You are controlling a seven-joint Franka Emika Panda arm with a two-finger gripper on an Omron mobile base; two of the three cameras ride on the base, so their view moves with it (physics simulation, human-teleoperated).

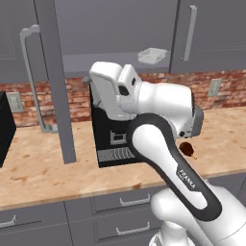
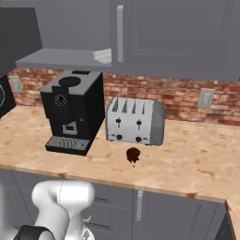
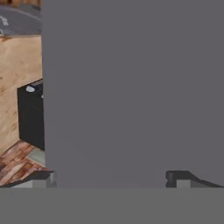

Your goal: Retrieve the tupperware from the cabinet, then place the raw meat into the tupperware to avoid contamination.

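Note:
The tupperware [image 1: 153,55] sits on the bottom shelf of the open cabinet [image 1: 115,29]; in the right base view the tupperware [image 2: 103,56] peeks out beside a closed cabinet door [image 2: 173,33]. On the counter in front of the toaster lies the raw meat [image 2: 133,155], which also pokes out from behind my arm as a dark lump [image 1: 188,149]. My gripper [image 3: 109,179] is open, its fingertips [image 3: 41,178] far apart and nothing between them. It faces a flat grey door panel [image 3: 131,87] at close range.
A black coffee machine [image 2: 72,112] stands under the open shelf, with the silver toaster [image 2: 136,121] to its right. The opened cabinet door [image 1: 55,81] and its long handle [image 1: 29,72] hang over the counter at left. Brick wall behind; drawers [image 1: 120,202] below the counter edge.

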